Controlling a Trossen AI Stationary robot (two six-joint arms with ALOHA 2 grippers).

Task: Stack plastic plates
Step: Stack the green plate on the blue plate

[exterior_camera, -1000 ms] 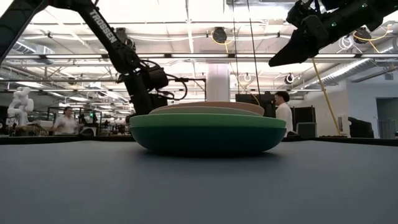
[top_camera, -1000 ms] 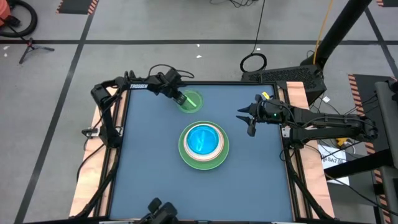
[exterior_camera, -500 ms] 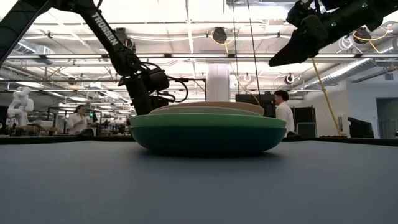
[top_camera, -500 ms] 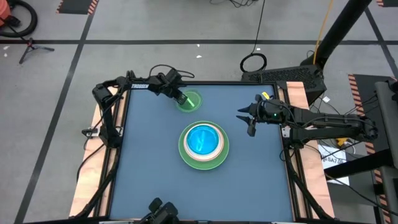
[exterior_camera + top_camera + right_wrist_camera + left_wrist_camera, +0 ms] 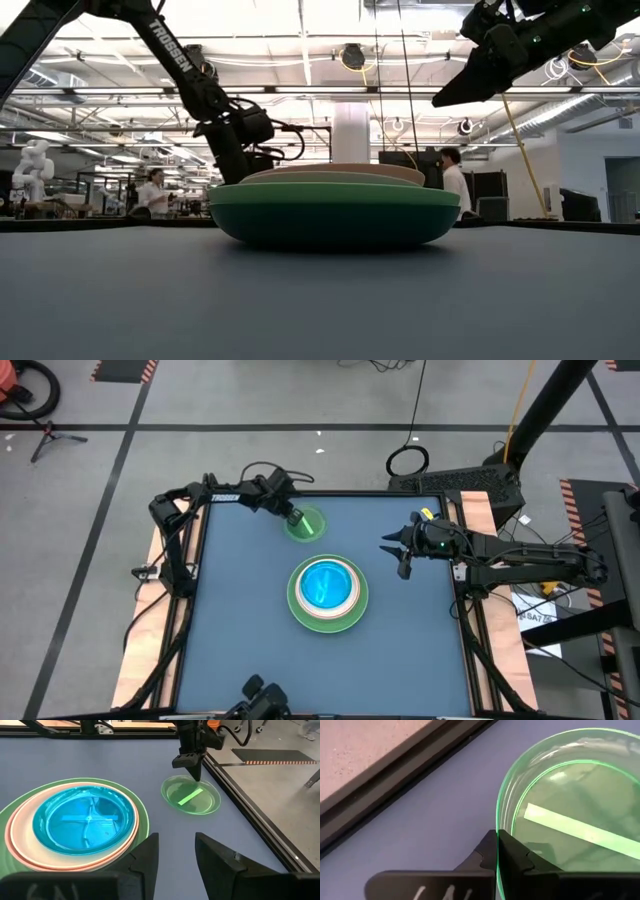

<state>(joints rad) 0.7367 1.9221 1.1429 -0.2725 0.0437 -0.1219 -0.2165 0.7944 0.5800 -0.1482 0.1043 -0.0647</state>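
Now the left gripper [image 5: 294,517] has its jaws pinched tight on the near rim of the small lime plate [image 5: 306,523], which lies flat on the blue worktop [image 5: 240,630] near its far edge, well apart from the stack [image 5: 327,594]; that stack sits mid-worktop, a translucent cyan plate [image 5: 85,818] topmost over pink and green ones; the right gripper [image 5: 402,556] hangs above the worktop beside the stack, jaws parted and empty. The hold takes only a thin lip of slick plastic, so on lifting the plate could swivel or slide free; a tilted plate might also catch the stack's rim and land askew, or nudge the cyan plate off centre.
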